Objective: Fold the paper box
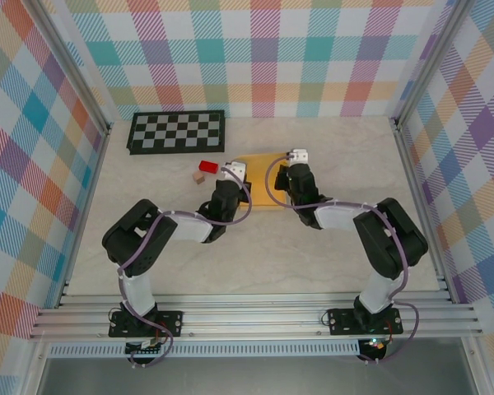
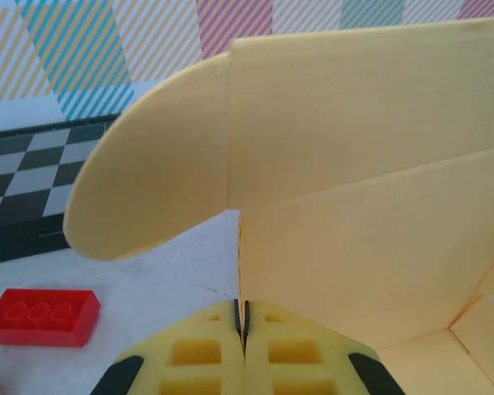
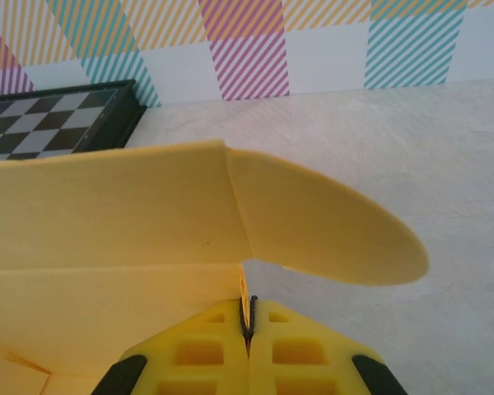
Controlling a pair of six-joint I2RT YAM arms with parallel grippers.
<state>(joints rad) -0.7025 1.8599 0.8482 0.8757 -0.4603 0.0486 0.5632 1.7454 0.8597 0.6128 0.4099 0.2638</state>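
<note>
The paper box [image 1: 259, 183] is yellow-orange cardboard lying mid-table between the two arms. In the left wrist view the paper box [image 2: 354, 164] has a back panel raised upright with a rounded flap jutting left. My left gripper [image 2: 242, 317] is shut on the thin edge of a side wall. From the right wrist, the paper box [image 3: 107, 214] shows the same raised panel with a rounded flap to the right. My right gripper [image 3: 249, 317] pinches the opposite wall edge. From above, the left gripper [image 1: 233, 174] and right gripper [image 1: 292, 164] flank the box.
A black-and-white checkerboard [image 1: 177, 132] lies at the back left. A small red block [image 1: 207, 166] and a tiny tan cube [image 1: 198, 177] sit just left of the box; the red block [image 2: 41, 315] is close to my left fingers. Metal frame rails edge the table.
</note>
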